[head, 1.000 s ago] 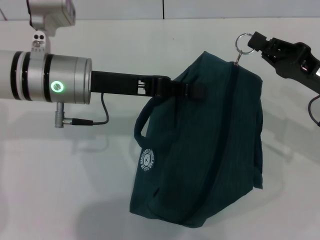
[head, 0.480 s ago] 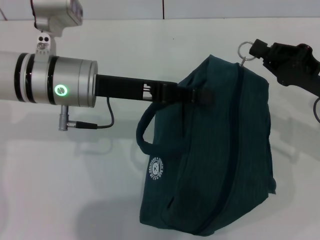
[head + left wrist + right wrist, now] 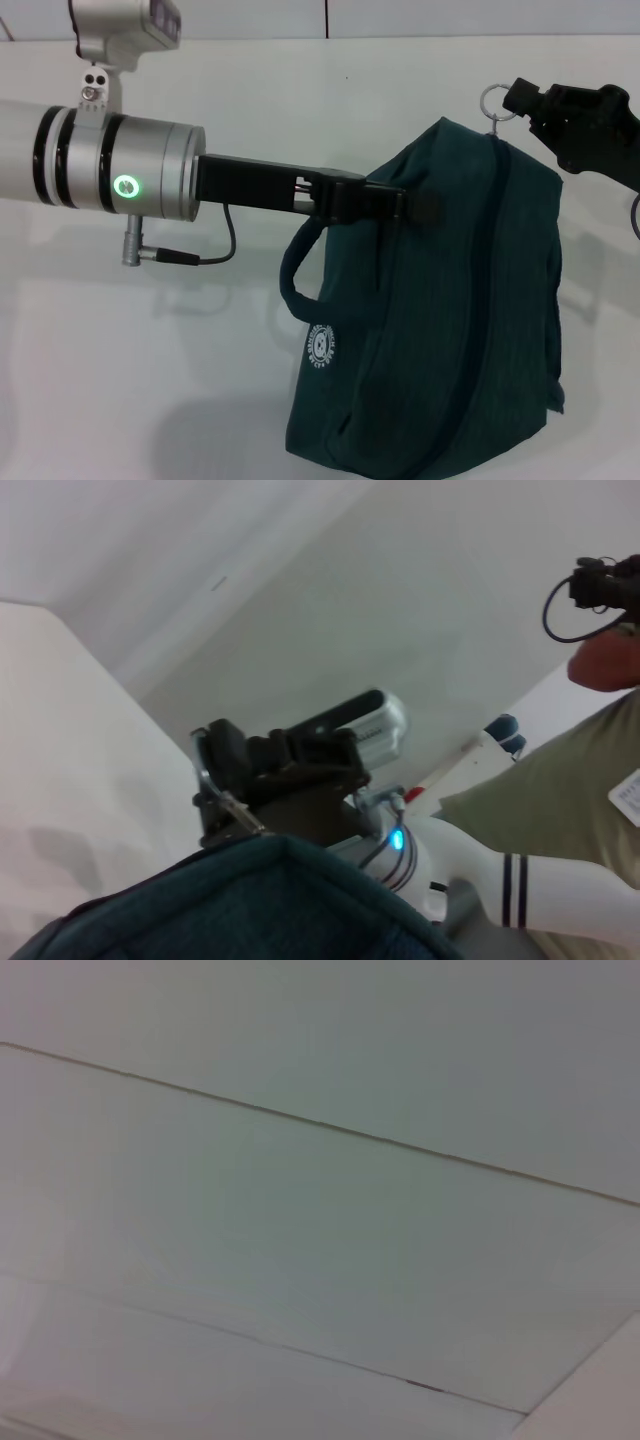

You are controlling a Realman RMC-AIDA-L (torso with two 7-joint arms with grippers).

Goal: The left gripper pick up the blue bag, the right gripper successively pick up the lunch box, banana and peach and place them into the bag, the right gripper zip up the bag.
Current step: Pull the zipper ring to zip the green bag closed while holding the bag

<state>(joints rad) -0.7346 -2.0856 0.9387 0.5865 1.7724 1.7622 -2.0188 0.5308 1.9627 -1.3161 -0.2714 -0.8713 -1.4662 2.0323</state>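
Note:
The blue bag [image 3: 450, 330] hangs above the white table, its zipper line closed along the top and side. My left gripper [image 3: 412, 206] reaches in from the left and is shut on the bag's top strap; a second loop handle [image 3: 293, 270] hangs free below it. My right gripper [image 3: 512, 97] is at the bag's top right corner, shut on the metal zipper ring [image 3: 492, 98]. The left wrist view shows the bag's top edge [image 3: 250, 900] and the right gripper [image 3: 222, 802] at the zipper pull. Lunch box, banana and peach are not in view.
The white table [image 3: 130, 390] lies under the bag, with a wall edge at the back. In the left wrist view a person [image 3: 570, 790] stands behind the robot's right arm. The right wrist view shows only plain pale surfaces.
My left arm and the bag have shifted right and slightly down. The right gripper has moved a little right, still at the zipper ring.

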